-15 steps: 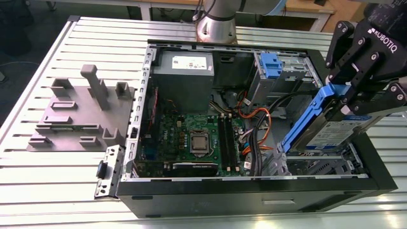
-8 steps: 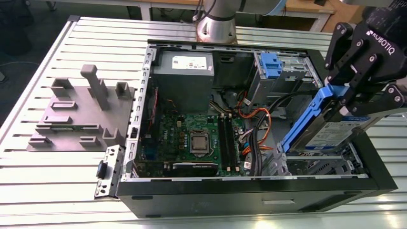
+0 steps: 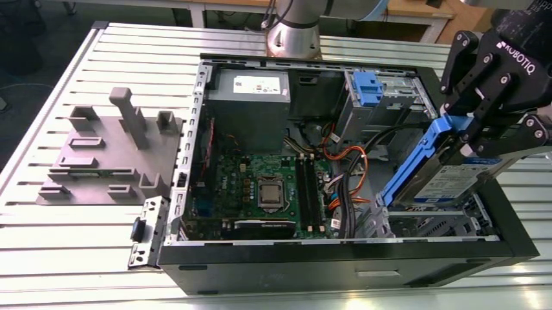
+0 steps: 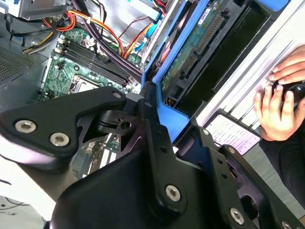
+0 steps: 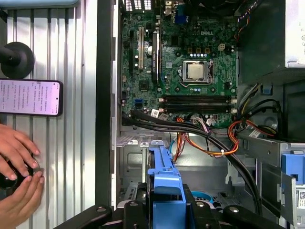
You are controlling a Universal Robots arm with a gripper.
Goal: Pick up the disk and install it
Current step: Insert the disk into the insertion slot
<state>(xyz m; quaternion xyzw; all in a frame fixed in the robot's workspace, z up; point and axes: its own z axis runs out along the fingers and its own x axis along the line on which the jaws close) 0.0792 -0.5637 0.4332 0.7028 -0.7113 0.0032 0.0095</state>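
Note:
In the exterior view the disk (image 3: 441,179), silver with a white-and-blue label and blue side rails, hangs tilted above the drive bay (image 3: 431,223) at the right end of the open computer case (image 3: 345,255). My black gripper (image 3: 472,137) is shut on its upper end. The second wrist view shows the disk's green underside (image 4: 200,43) and blue rail in front of the gripper (image 4: 148,102). A blue rail of the disk (image 5: 164,174) juts out over the bay in the first wrist view.
Inside the case lie the motherboard (image 3: 267,187), a grey power supply box (image 3: 250,97), orange and black cables (image 3: 350,168) and a blue latch (image 3: 368,87). A grey fixture (image 3: 108,155) stands at the exterior view's left. A person's hands (image 5: 16,162) and a phone (image 5: 29,97) rest beside the case.

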